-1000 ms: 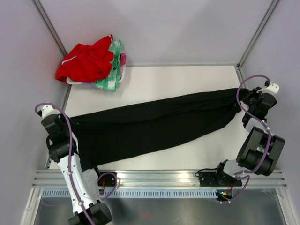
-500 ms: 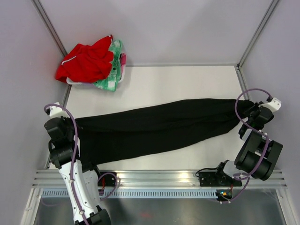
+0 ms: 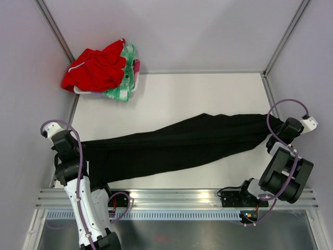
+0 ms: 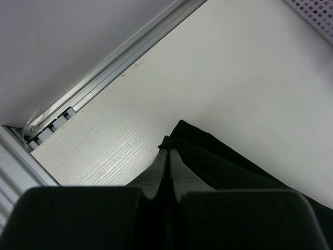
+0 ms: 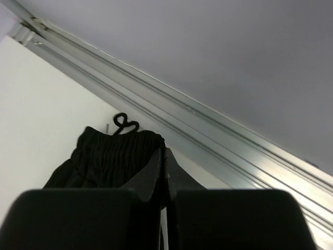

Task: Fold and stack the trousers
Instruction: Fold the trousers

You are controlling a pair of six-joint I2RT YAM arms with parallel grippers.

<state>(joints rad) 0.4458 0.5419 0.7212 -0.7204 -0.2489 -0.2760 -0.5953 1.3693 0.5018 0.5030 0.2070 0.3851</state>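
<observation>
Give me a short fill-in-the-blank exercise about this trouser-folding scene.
The trousers stretched across the table are ____.
The right pincer grips their waistband beside the looped ____.
The red garment lies at the table's far-____ corner.
Missing: black; drawstring; left.

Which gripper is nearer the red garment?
Left. The left gripper grips the trousers on the same side as the red garment; the right gripper grips them at the opposite edge.

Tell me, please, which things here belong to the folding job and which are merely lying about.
Job: long black soft-fabric trousers; left fingers and right fingers, each shut on one end.
Lying about: red garment with white trim; green-and-pink patterned cloth.
</observation>
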